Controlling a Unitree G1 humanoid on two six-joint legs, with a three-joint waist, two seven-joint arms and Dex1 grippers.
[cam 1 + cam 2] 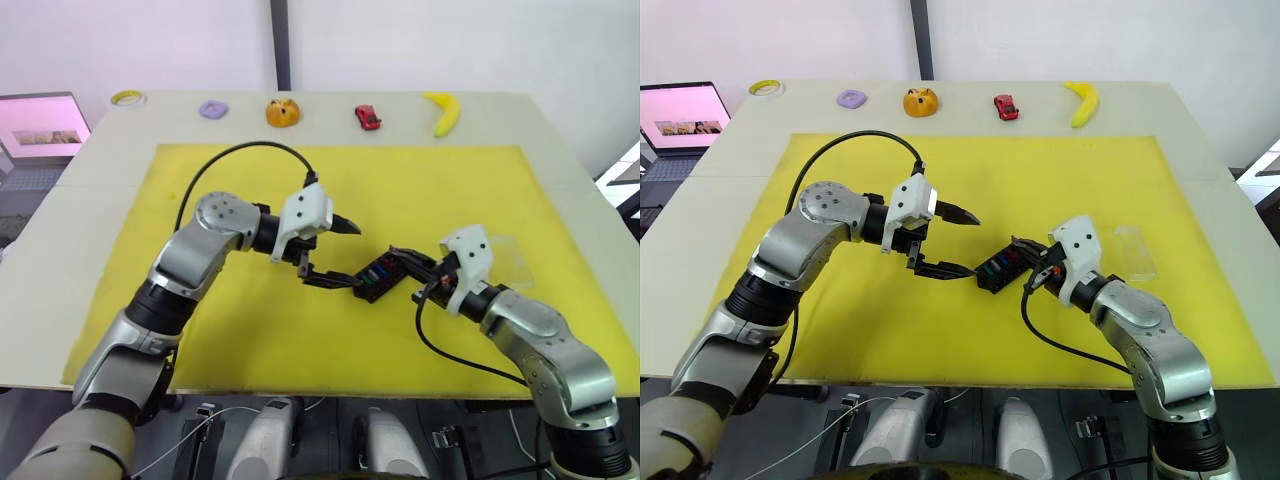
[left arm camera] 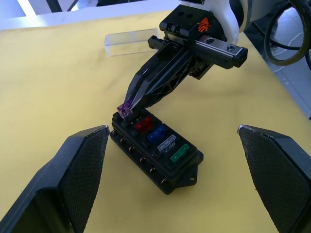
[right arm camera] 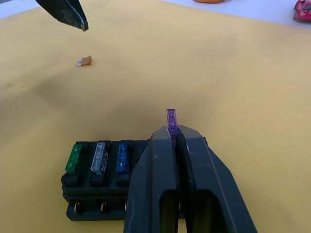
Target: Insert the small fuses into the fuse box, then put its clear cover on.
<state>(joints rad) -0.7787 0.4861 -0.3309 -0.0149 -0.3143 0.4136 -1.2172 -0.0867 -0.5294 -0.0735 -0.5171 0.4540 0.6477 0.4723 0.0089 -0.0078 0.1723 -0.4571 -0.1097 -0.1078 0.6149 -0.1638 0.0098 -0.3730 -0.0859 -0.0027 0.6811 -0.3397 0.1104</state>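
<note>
The black fuse box (image 1: 378, 276) lies mid-mat with red (image 2: 144, 124), blue (image 2: 156, 134), grey-clear (image 2: 166, 143) and green (image 2: 180, 153) fuses seated in its slots. My right gripper (image 3: 177, 133) is shut on a purple fuse (image 3: 171, 120), holding it at the box's end beside the red fuse. My left gripper (image 1: 345, 254) is open just left of the box, both fingers hovering clear of it. An orange fuse (image 3: 85, 60) lies loose on the mat. The clear cover (image 1: 1133, 250) rests on the mat to the right, behind my right wrist.
The yellow mat (image 1: 450, 190) covers most of the table. Along the far edge sit a tape roll (image 1: 127, 98), a purple piece (image 1: 212, 109), an orange toy (image 1: 284, 112), a red toy car (image 1: 367, 117) and a banana (image 1: 445, 112). A laptop (image 1: 40, 125) stands far left.
</note>
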